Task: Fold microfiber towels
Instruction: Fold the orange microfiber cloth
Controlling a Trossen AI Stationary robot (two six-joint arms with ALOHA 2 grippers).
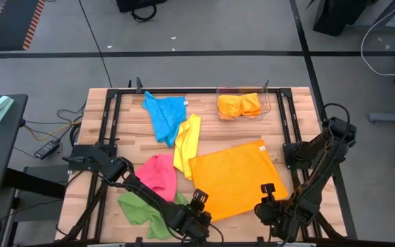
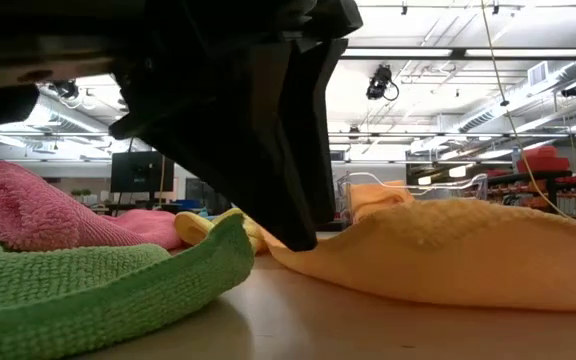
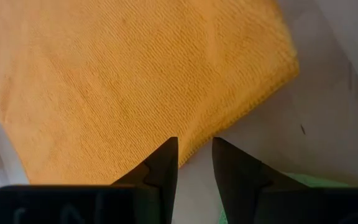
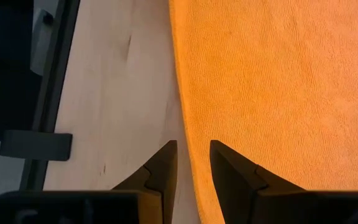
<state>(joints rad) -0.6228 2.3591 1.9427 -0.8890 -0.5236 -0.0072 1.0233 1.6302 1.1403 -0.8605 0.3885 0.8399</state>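
Towel: the orange towel is spread flat.
Left gripper: parted, empty, at one near corner.
Right gripper: parted, empty, above the near edge, short of the other.
Tip: both corners should be pinched together, evenly.

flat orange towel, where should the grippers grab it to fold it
Probably the flat orange towel is best taken by its two near corners, from the table's near edge. It lies spread in one layer, and the left gripper and right gripper are each open at that hem.

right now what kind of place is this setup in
Probably a robotics lab or workshop, not a home: the wooden slatted worktable stands on a grey concrete floor with black tape lines, and the low view shows an open industrial ceiling with strip lights.
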